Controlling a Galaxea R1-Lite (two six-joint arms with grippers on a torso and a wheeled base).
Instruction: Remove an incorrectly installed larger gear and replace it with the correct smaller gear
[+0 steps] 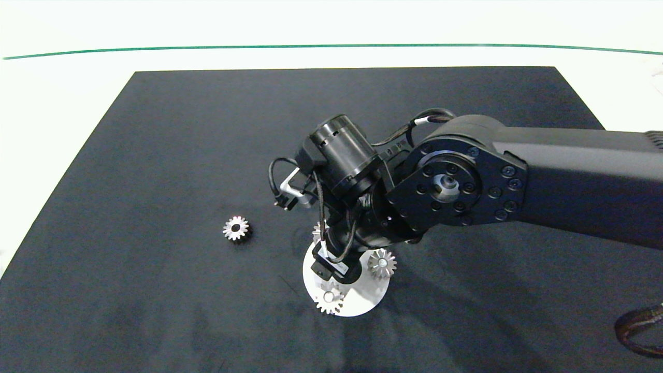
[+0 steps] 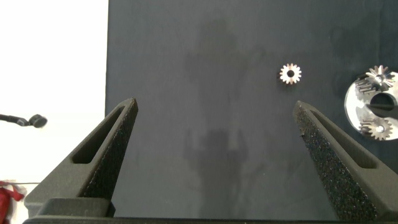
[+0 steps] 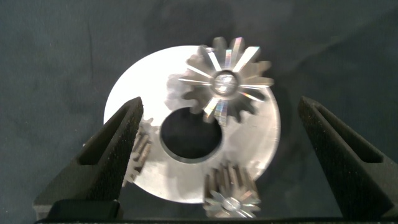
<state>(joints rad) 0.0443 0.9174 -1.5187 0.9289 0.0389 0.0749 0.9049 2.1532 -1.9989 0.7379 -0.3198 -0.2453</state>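
A black mat point(image 1: 207, 129) covers most of the white table point(image 1: 62, 77), with a thin green line point(image 1: 331, 46) running across the table near the top of the head view. In the lower centre of that view sits a round white-silver disc point(image 1: 362, 303) with a round hole in its middle, seen clearly from the right wrist. Three silver gears stand on the disc: the larger gear point(image 3: 225, 79), with long pointed teeth, sits at the disc's rim and overhangs the centre hole point(image 3: 189, 135); a second gear point(image 3: 231, 191) stands on the opposite rim; a third gear point(image 3: 140, 152) is half hidden behind one finger of the right gripper. In the head view two of them show at the disc's right edge point(image 1: 382, 263) and lower edge point(image 1: 329, 299), with another partly hidden under the wrist. The right arm point(image 1: 570, 176) reaches in from the right edge and bends down over the disc; the right gripper point(image 3: 221, 155) hangs above it with its jaws spread wide, straddling the disc and touching none of the gears as far as can be seen. The smaller gear point(image 1: 236, 228) lies alone on the mat, left of the disc and well apart from it, centre hole up; the left wrist view shows it too point(image 2: 290, 74). The left gripper point(image 2: 214, 155) hovers over bare mat with jaws spread, holding nothing, and is out of the head view. No writing or brand mark can be read anywhere.
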